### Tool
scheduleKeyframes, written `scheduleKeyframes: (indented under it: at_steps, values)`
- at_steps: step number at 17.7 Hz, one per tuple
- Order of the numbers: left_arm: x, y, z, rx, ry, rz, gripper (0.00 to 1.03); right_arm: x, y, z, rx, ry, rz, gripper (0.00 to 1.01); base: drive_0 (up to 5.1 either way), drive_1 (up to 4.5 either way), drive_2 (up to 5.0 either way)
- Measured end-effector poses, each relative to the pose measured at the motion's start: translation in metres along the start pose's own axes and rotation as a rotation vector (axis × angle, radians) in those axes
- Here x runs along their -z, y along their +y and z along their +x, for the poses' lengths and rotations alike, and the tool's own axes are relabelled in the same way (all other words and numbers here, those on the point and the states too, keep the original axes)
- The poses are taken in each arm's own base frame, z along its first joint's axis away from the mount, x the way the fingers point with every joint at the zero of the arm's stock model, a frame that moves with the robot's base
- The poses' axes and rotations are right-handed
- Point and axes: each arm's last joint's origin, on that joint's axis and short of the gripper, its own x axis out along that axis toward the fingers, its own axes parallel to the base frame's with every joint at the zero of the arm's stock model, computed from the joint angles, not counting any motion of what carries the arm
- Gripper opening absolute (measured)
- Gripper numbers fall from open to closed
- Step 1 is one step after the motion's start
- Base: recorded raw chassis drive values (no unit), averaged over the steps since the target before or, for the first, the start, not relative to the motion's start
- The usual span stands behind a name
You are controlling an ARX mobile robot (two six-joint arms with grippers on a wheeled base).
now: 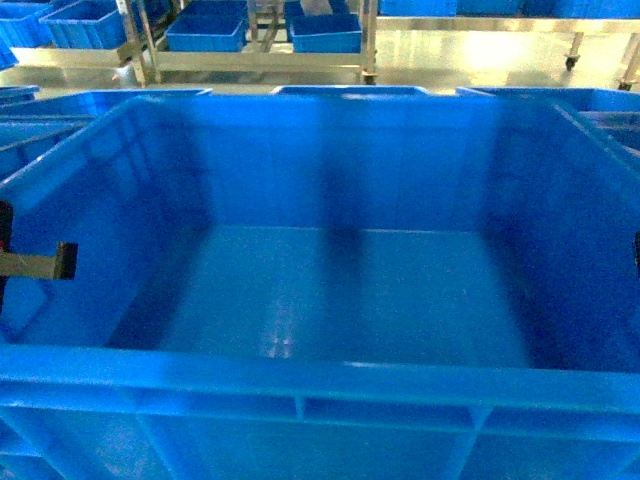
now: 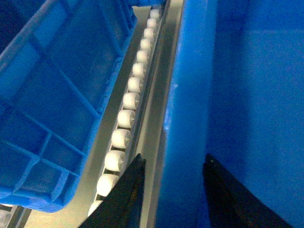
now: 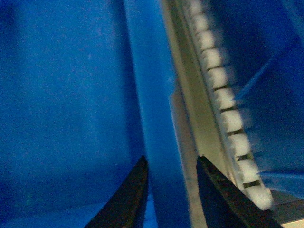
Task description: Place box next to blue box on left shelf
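1. Head view: the large rectangular bright-blue plastic box (image 1: 330, 300) fills almost the whole frame, open side up, its thick rim running along the bottom edge and its smooth floor bare.
2. At the far left edge of that frame a dark part of the left arm sits against the box's left wall; the fingers themselves are hidden there.
3. Left wrist view: the left gripper (image 2: 173, 180) straddles the box's wall at the bottom of the frame, one black finger (image 2: 126, 194) outside and one inside, apparently closed onto the rim.
4. Just left of that wall runs the grey metal shelf rail with its row of small white rollers (image 2: 130, 99), and a second ribbed blue crate (image 2: 52, 95) lies in the upper left.
5. Right wrist view: the right gripper (image 3: 172, 185) likewise clasps the opposite wall at bottom centre, rollers to the right.
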Motion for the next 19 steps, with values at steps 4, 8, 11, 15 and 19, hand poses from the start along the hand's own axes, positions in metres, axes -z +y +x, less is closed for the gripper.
scheduleKeyframes:
  at_steps: [4,8,11,15,19]
  values:
    - [-0.058,0.03,-0.054,-0.117,-0.357,-0.206,0.98,-0.059,-0.005,-0.084,-0.085,-0.366,0.121,0.92,0.0,0.0,0.0]
    - [-0.027,0.021,-0.043,-0.189,-0.291,-0.085,0.98,-0.041,0.002,-0.064,-0.038,-0.426,0.077,0.98,0.0,0.0,0.0]
    - [-0.022,0.03,-0.043,0.016,-0.495,-0.166,0.84,-0.043,0.002,-0.063,-0.109,-0.53,0.083,0.94,0.0,0.0,0.0]
    - [0.03,0.041,-0.052,0.247,-0.609,-0.139,0.33,0.009,-0.045,-0.045,-0.215,-0.877,-0.073,0.43,0.0,0.0,0.0]
    - [0.061,0.059,-0.057,0.238,-0.605,-0.145,0.02,0.048,-0.07,-0.031,-0.204,-0.874,-0.114,0.02,0.0,0.0,0.0]
